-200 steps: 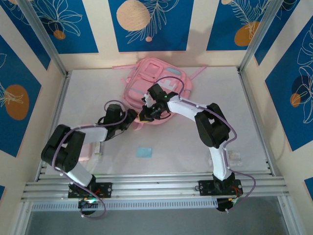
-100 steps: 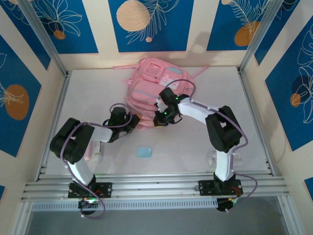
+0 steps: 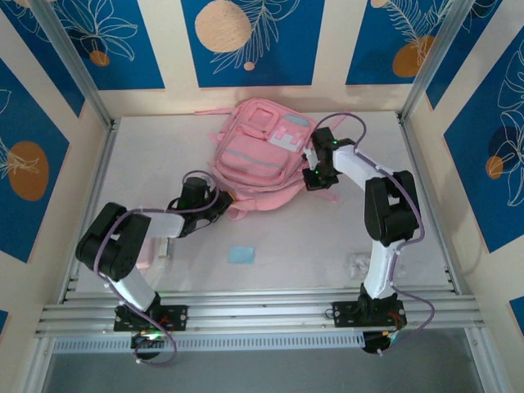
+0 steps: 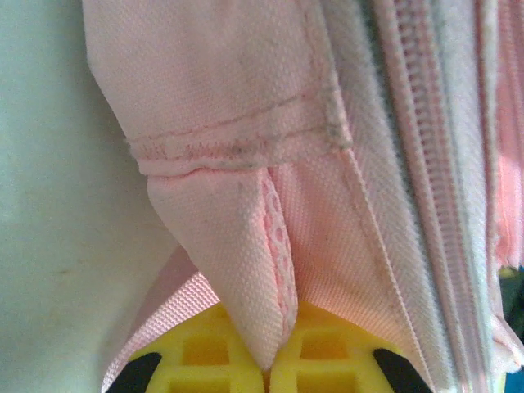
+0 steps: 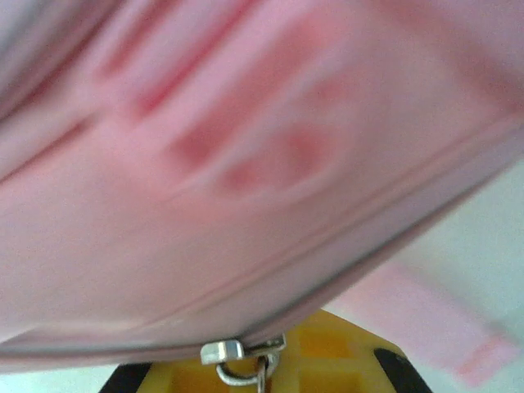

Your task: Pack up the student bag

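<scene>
Large soft pink fabric student bag lies flat, front pockets up, at the far centre of the white table, w/ thin pink straps trailing out at its far-left & far-right corners. Left gripper is at the bag's near-left corner, jaws clenched on a fold of pink fabric. In the left wrist view the yellow fingertips pinch that stitched flap, a zip line running alongside on the right. Right gripper sits at the bag's right edge, jaws closed tight. The right wrist view is blurred, but they appear to grip a small silver metal zipper pull at the seam. A small flat light-blue rectangle lies on the table on the near side of the bag, well apart from it, betw. the two arms.
</scene>
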Controlling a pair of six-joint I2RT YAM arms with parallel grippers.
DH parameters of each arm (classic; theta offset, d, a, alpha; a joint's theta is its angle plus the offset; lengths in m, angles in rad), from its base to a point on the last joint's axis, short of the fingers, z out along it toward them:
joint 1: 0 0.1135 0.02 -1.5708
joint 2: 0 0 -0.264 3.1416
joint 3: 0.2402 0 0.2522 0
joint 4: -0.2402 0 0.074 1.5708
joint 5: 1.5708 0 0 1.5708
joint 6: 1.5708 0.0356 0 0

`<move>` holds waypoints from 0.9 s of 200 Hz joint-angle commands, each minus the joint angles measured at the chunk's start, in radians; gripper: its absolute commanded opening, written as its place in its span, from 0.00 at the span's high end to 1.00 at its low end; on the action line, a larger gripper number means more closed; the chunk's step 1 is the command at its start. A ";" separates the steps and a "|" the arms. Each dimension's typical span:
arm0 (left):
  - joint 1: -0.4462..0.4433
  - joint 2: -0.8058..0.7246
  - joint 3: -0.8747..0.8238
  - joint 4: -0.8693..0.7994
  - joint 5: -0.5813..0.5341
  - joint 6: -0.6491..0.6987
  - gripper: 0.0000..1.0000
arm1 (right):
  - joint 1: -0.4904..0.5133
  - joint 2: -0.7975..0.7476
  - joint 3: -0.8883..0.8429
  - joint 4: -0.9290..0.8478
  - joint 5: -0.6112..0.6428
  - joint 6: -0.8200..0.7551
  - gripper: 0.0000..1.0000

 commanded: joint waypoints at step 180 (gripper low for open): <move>0.033 0.013 0.104 -0.118 0.107 0.153 1.00 | -0.054 -0.109 -0.029 0.035 -0.211 0.086 0.56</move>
